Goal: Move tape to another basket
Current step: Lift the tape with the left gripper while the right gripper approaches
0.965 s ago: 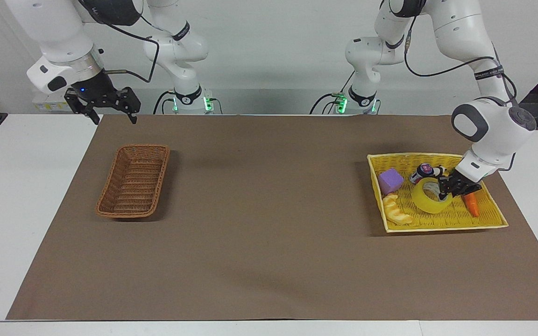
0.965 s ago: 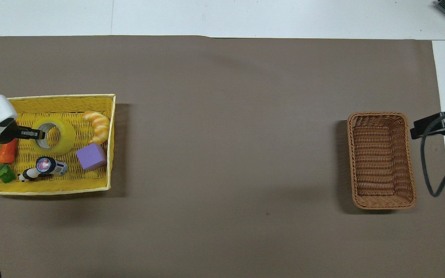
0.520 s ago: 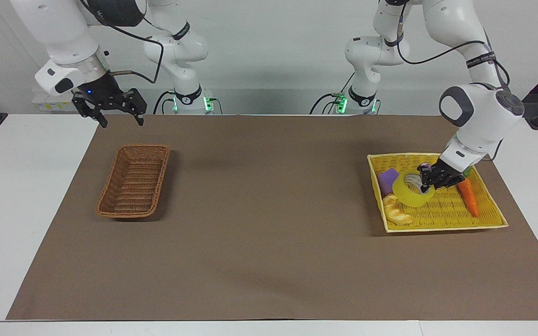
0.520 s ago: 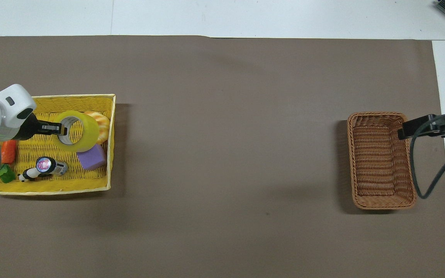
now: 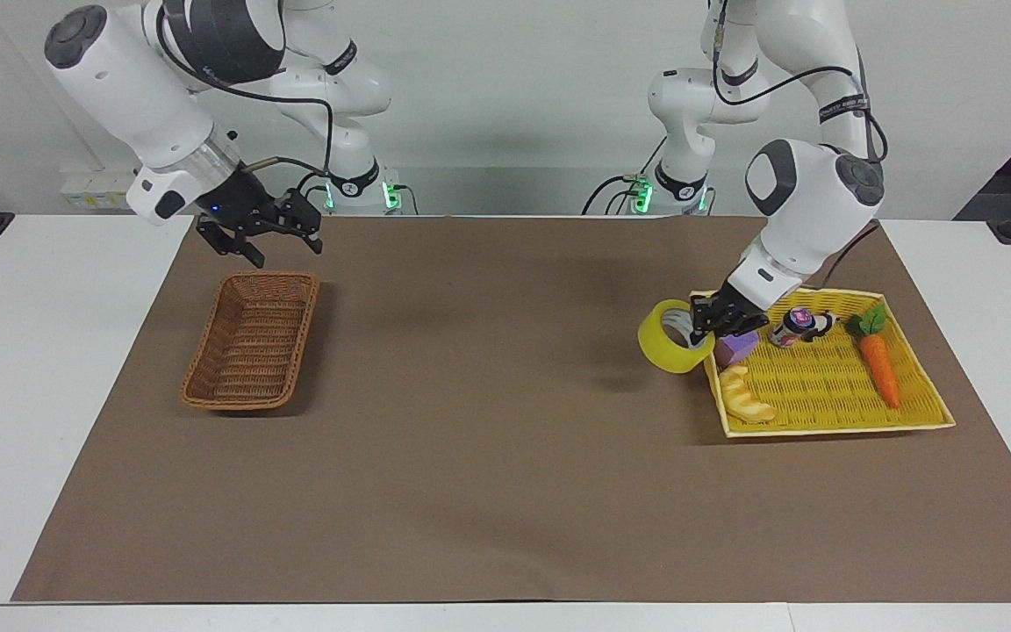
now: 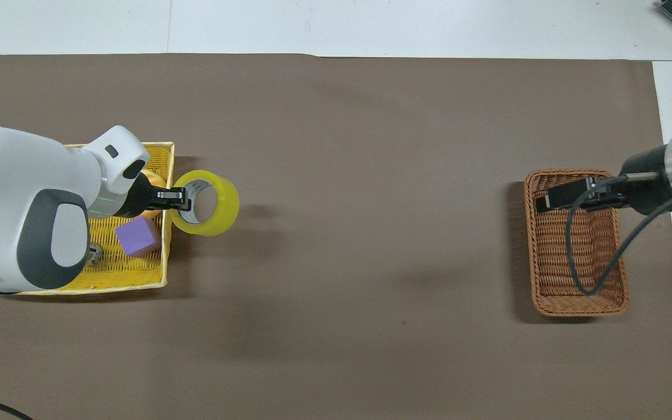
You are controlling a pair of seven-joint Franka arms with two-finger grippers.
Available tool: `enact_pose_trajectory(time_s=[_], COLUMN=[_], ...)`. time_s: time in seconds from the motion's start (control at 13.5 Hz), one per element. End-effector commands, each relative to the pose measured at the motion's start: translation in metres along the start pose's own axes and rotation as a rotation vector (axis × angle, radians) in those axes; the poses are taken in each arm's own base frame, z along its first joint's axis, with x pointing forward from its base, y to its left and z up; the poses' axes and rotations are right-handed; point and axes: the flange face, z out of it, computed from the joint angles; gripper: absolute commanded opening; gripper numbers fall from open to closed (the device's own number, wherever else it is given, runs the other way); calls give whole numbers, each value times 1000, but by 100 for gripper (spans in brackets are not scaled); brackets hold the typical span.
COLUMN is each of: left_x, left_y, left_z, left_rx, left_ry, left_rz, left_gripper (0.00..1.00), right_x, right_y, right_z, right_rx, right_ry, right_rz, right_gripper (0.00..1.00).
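The tape [image 5: 671,336] hangs in the air, pinched through its rim by the left gripper [image 5: 704,319], over the brown mat just past the yellow tray's [image 5: 830,421] rim, toward the left arm's end of the table. A purple block [image 5: 736,348], a croissant toy [image 5: 747,397] and a toy carrot [image 5: 879,367] lie in the tray. The right gripper [image 5: 270,243], fingers spread apart and holding nothing, hangs over the basket's [image 5: 251,353] end farthest from the robots' edge.

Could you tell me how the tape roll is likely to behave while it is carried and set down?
The tape hangs from the left gripper by one wall, so it may swing. It looks stiff. Being round, it could roll if it lands on edge in the basket.
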Motion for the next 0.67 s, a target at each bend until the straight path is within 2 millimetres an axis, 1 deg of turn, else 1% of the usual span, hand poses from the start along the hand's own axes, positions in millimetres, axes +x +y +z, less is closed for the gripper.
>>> enact_pose_trajectory(time_s=[0.0,0.07,0.15,0.22,0.45,0.52,0.59], left_x=[-12,-17,-22,-27,-40,-45,-51], left_y=[42,59,74,90,125,138,152], left_z=[3,6,9,12,17,20,22], left_rx=[-51,-69,-75,-77,-84,-88,-91], left_ry=[-5,-14,-21,-27,-28,-24,-30], left_rz=[-49,-42,-43,-24,-64,-65,-65], left_gripper=[0,0,0,0,0,0,0], right_x=[-21,-21,-21,-21,-27,-28,-27], right_y=[-8,-10,-19,-23,-42,-57,-71], right_z=[32,43,55,63,102,115,123], right_rx=[98,127,152,190,292,330,365], right_ry=[35,42,49,59,47,58,80], right_rz=[1,13,11,26,27,37,54], right_gripper=[100,100,100,100,100,100,100])
